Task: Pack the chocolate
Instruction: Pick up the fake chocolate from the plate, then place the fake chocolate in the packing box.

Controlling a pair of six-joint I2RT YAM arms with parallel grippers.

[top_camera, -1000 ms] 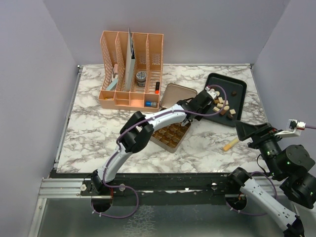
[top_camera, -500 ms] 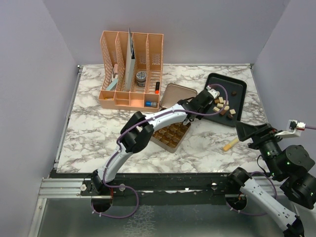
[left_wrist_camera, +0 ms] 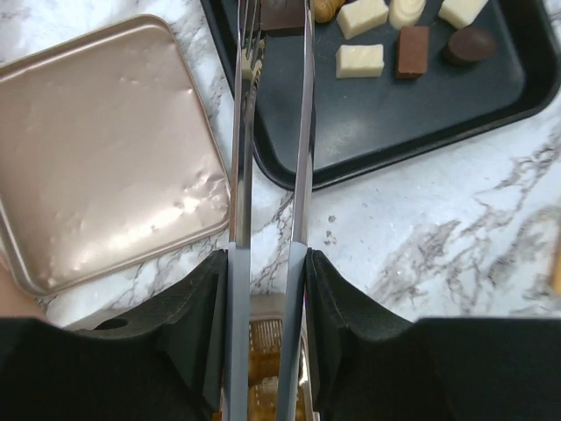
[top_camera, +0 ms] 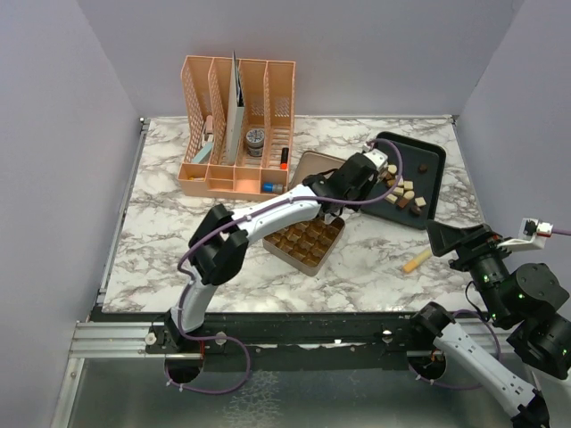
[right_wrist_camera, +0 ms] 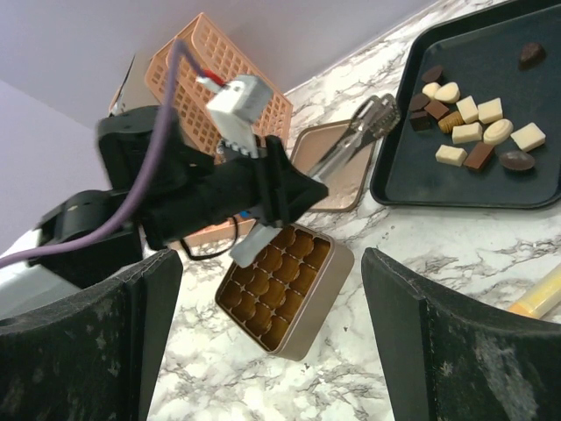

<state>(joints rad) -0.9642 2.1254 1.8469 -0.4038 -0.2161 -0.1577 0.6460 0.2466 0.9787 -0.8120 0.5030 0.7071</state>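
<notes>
From above, the left claw [top_camera: 364, 174] reaches across the bench [top_camera: 178, 232] to the near-left edge of the black tray [top_camera: 406, 147]. The chocolate [top_camera: 403, 194] lies loose on that tray, just ahead of the claw and to its right. The gold tin [top_camera: 303, 242] sits behind the claw, under its forearm, and the lid [top_camera: 312, 165] is just to its left. The right claw [top_camera: 439, 234] waits well apart, with a yellowish stick [top_camera: 417, 261] on the bench in front of it.

In the left wrist view, the claw is clamped on a pair of metal tongs [left_wrist_camera: 301, 132], one black finger pressing each blade. The blades run straight ahead over the tray rim. A dark brown piece [left_wrist_camera: 282, 17] sits between their tips. I cannot tell whether it is lifted or resting on the tray. The remaining pieces lie ahead and to the right of the tips. The likeliest trouble, I judge, is that piece slipping. The blades are thin and smooth, so a loose squeeze could drop it on the way back over the rim. A hard squeeze could twist the blades and flick it onto the bench or the lid.

In the right wrist view, that claw's fingers stand wide apart with nothing between them. The tin lies ahead of them, and I can make out no piece in its cells. The tray is ahead and to the right.
</notes>
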